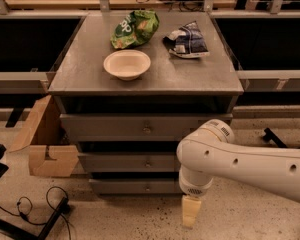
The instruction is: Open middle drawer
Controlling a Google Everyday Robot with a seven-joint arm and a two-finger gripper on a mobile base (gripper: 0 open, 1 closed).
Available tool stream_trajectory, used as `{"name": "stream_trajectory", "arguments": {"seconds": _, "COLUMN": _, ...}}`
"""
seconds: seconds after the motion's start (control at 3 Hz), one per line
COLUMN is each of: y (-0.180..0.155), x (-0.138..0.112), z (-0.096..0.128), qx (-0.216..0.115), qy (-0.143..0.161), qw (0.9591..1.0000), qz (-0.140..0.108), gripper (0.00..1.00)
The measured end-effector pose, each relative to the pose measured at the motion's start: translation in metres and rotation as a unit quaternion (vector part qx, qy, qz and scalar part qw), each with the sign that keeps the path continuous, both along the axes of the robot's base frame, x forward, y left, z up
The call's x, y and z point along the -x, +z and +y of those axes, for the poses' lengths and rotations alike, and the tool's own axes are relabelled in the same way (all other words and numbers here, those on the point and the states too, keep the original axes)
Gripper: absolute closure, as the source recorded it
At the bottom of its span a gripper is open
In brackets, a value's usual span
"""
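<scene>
A grey cabinet [140, 79] has three drawer fronts stacked below its top. The middle drawer [125, 162] is a flat grey front with a small round knob [147, 162] and looks pushed in. My white arm [240, 161] comes in from the right, in front of the drawers' right ends. My gripper [189, 212] points down near the floor, below and to the right of the middle drawer's knob, level with the bottom drawer [130, 186]. It touches no drawer.
On the cabinet top are a white bowl [127, 64], a green chip bag [134, 28] and a dark blue bag [187, 40]. An open cardboard box [45, 144] stands at the cabinet's left. Black cables [35, 211] lie on the floor at the lower left.
</scene>
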State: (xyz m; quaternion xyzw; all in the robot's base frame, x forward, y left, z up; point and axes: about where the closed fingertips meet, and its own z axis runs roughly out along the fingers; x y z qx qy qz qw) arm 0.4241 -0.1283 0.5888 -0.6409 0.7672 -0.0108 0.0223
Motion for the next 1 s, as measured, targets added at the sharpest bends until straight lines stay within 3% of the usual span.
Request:
{"name": "stream_trajectory", "arguments": {"seconds": 0.33, "y": -0.039, "x": -0.019, "z": 0.001, "qx": -0.014, "qy": -0.002, "qw": 0.9999, "qz": -0.003, "gripper": 0.0}}
{"name": "stream_trajectory", "arguments": {"seconds": 0.67, "y": -0.102, "x": -0.063, "z": -0.006, "qx": -0.033, "qy": -0.003, "qw": 0.9992, "qz": -0.024, "gripper": 0.0}}
{"name": "stream_trajectory", "arguments": {"seconds": 1.0, "y": -0.143, "x": -0.101, "z": -0.012, "qx": -0.042, "qy": 0.004, "qw": 0.9982, "qz": -0.043, "gripper": 0.0}}
